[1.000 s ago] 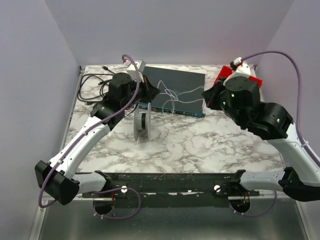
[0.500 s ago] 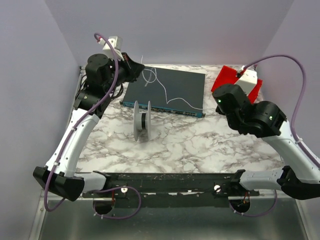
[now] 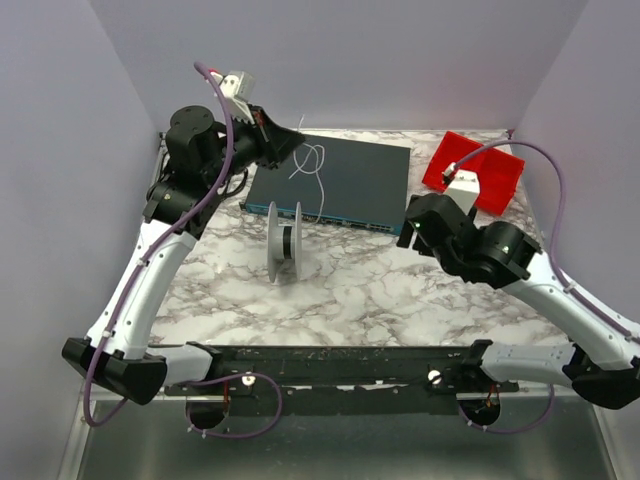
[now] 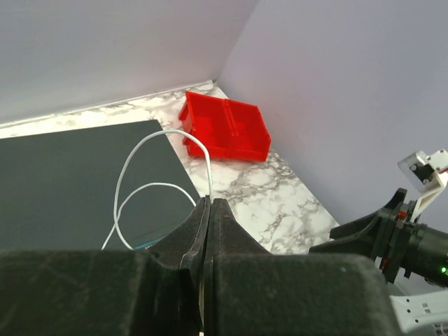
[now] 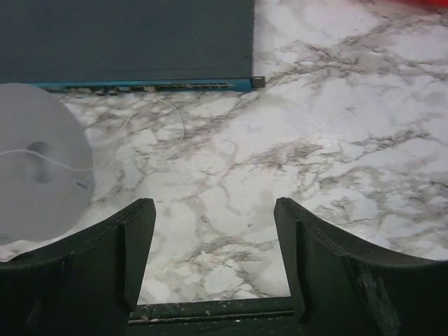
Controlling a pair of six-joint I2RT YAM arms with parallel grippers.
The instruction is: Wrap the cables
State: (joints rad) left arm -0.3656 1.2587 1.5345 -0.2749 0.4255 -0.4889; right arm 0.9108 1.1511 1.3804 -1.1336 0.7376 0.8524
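The cable (image 3: pixel 311 162) is a thin white wire looping over the dark flat box (image 3: pixel 350 180) and trailing down toward the grey spool (image 3: pixel 285 241). My left gripper (image 3: pixel 293 141) is raised at the back left and shut on it. In the left wrist view the cable (image 4: pixel 143 157) rises in a loop into the closed fingertips of the left gripper (image 4: pixel 210 201). My right gripper (image 3: pixel 410 228) hovers open over the marble, right of the spool. Nothing lies between the fingers of the right gripper (image 5: pixel 212 207). The spool (image 5: pixel 35 168) sits to their left with a strand across its face.
A red bin (image 3: pixel 474 172) stands at the back right corner. A black cord (image 3: pixel 236 181) lies at the back left behind the left arm. The dark box (image 5: pixel 126 38) has a blue front edge with ports. A black rail (image 3: pixel 330 362) runs along the near table edge.
The right gripper has opened and moved nearer, away from the red bin. The long strand that ran across the box to the right has drawn back into a small loop under the raised left gripper.
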